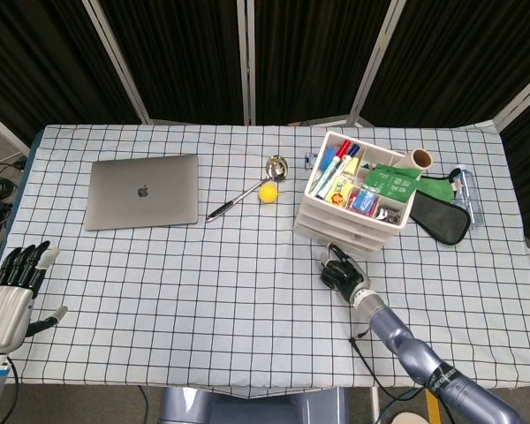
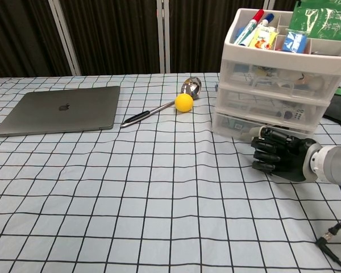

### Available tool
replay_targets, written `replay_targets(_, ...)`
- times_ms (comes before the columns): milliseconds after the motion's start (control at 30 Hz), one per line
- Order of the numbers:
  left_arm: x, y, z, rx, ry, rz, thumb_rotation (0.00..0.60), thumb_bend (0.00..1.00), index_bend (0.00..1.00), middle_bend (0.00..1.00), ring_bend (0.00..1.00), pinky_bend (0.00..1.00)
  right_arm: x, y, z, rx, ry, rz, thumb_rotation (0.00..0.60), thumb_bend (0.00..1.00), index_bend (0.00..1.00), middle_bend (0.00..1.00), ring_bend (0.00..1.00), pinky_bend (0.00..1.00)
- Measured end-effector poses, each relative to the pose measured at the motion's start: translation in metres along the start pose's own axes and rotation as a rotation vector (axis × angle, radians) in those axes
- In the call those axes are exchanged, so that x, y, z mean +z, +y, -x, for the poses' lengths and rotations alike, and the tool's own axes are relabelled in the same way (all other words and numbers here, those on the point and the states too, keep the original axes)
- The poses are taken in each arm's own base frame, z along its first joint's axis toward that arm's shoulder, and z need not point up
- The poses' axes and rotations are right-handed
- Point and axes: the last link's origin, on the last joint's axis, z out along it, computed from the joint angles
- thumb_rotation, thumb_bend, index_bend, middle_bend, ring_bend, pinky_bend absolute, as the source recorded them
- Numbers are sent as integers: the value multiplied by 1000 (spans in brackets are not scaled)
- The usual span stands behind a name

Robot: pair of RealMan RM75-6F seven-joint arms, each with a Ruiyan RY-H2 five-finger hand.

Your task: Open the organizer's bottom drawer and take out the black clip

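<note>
My black right hand (image 2: 278, 156) has its fingers curled against the bottom drawer (image 2: 261, 128) of the white plastic organizer (image 2: 281, 79); I cannot tell if it grips. The black clip is hidden. My left hand (image 1: 13, 291) is spread wide, holding nothing.

Laptop (image 1: 142, 191), ladle (image 1: 247, 187), yellow ball (image 1: 268, 193)

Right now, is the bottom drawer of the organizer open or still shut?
Shut. The bottom drawer front sits flush with the drawers above it, and the right hand rests at its front.
</note>
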Motion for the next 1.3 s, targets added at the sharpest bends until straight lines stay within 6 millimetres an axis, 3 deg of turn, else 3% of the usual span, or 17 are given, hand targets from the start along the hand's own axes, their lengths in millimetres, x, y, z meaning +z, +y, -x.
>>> replay_targets(667, -1, 1, 0, -8, -9, 9, 600, 174, 0, 0, 0, 0, -15, 20, 8, -39, -51, 40, 600, 429, 275, 941, 1000, 934)
replay_targets(900, -1, 2, 0, -6, -9, 9, 600, 174, 0, 0, 0, 0, -29, 29, 16, -121, -81, 22, 600, 396, 218, 926, 1000, 926)
replay_targets(1300, -2, 2, -1, -5, -6, 10, 600, 174, 0, 0, 0, 0, -50, 41, 30, -301, -122, -32, 600, 402, 203, 883, 971, 907)
